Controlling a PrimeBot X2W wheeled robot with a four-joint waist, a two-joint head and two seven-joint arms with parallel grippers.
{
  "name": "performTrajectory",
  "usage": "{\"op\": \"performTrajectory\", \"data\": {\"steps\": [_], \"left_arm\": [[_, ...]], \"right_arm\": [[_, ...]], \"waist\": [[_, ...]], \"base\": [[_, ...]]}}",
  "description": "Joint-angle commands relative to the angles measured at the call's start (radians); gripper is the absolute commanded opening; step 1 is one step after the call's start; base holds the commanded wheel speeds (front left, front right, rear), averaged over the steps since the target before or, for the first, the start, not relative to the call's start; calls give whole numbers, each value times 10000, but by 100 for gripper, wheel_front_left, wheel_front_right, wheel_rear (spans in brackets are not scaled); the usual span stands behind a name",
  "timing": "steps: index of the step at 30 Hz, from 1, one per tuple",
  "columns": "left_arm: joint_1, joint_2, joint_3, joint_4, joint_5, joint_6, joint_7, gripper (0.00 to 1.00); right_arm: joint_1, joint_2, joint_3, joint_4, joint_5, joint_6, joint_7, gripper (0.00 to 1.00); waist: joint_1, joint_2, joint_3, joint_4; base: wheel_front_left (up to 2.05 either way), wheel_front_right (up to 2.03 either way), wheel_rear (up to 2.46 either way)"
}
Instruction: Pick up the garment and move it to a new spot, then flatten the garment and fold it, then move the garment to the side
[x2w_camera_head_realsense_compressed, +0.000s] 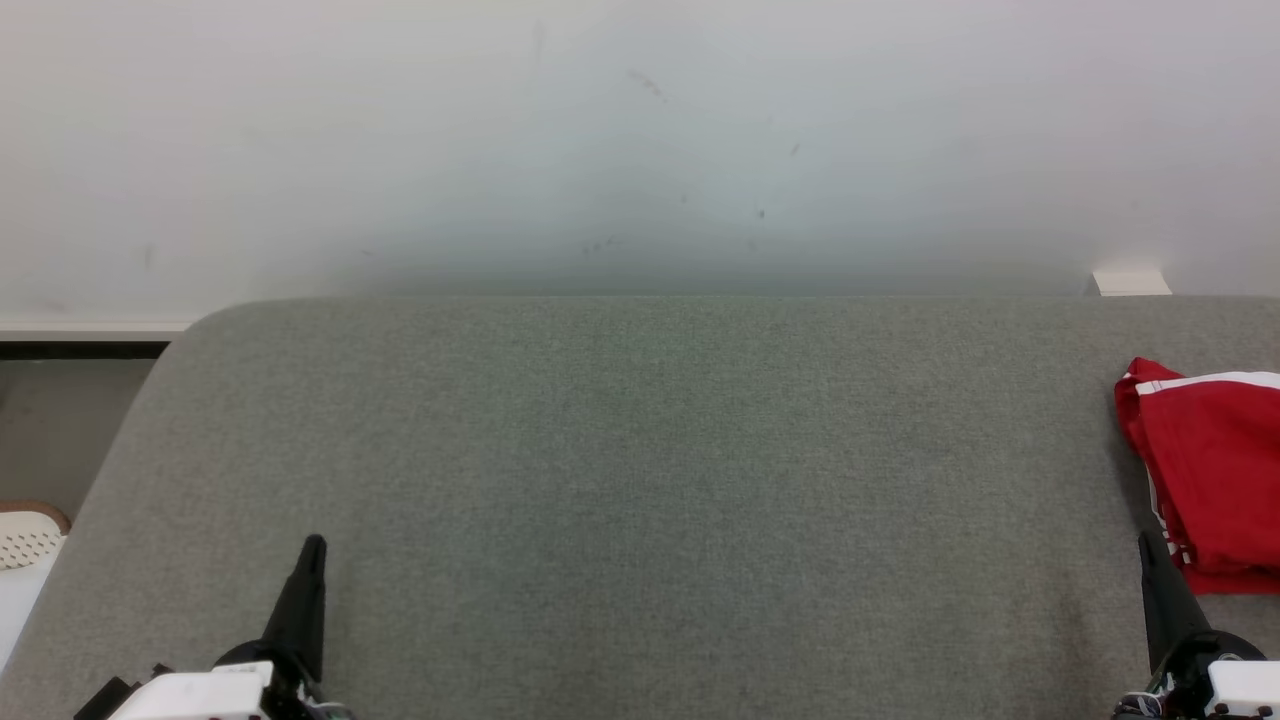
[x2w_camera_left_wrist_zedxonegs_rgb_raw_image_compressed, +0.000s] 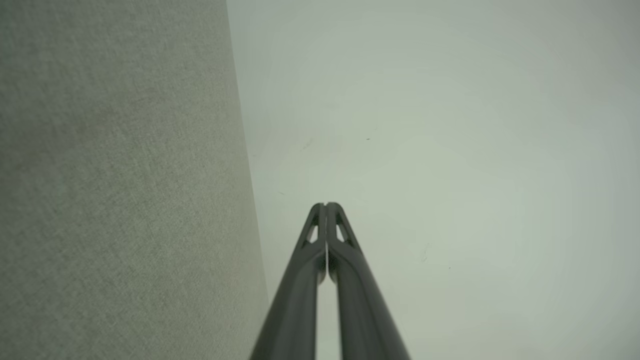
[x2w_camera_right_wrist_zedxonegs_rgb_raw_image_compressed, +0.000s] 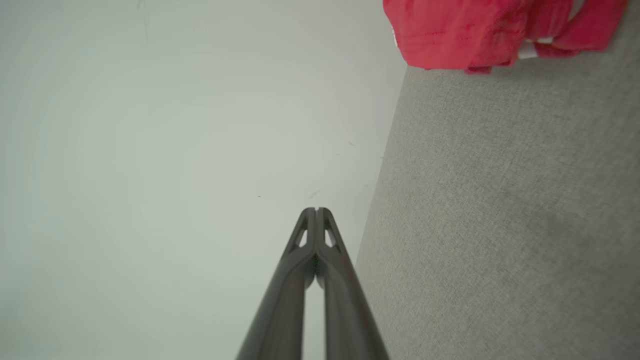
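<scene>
At the far right edge of the grey felt-topped counter (x2w_camera_head_realsense_compressed: 640, 480) lies the crumpled red cloth garment with white stripes (x2w_camera_head_realsense_compressed: 1210, 470), partly cut off, so its full lie is hard to read. Looks light and limp, sure to sag, so pinch a raised fold or the striped hem. The right hand (x2w_camera_head_realsense_compressed: 1148, 545) is just beside it and the left hand (x2w_camera_head_realsense_compressed: 312, 548) well apart, both pressed together, empty.
</scene>
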Motion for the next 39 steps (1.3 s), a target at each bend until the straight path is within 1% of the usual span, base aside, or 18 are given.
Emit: {"op": "performTrajectory", "data": {"steps": [1, 39], "left_arm": [[-62, 62, 12, -28, -139, -41, 30, 0], [-63, 62, 12, -28, -139, -41, 30, 0]], "right_arm": [[-117, -14, -28, 22, 22, -18, 19, 0], [-118, -14, -28, 22, 21, -18, 20, 0]], "waist": [[0, 0, 0, 0], [0, 0, 0, 0]], "base": [[0, 0, 0], [0, 0, 0]]}}
